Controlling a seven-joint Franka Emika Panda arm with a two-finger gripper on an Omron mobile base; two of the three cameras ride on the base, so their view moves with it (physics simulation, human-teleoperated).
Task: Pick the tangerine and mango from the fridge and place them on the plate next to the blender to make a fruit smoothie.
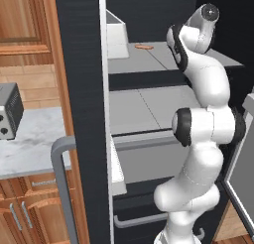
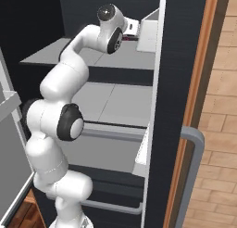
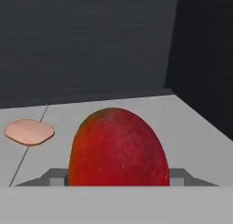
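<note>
Red mango (image 3: 118,148) sits clamped between the claw (image 3: 119,178) fingers.

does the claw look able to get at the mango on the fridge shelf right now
Likely yes: the mango sits right at the claw in the hand view, with bare shelf around it and nothing between; it may already be gripped.

Mango (image 3: 119,148) blocks path ahead; bare shelf (image 3: 191,132) right, flat pink slice (image 3: 29,131) left (low, passable).

A home kitchen: open black fridge (image 1: 82,114), wooden cabinets (image 1: 22,20), marble-topped table (image 1: 32,139), toaster oven (image 1: 10,111).
</note>
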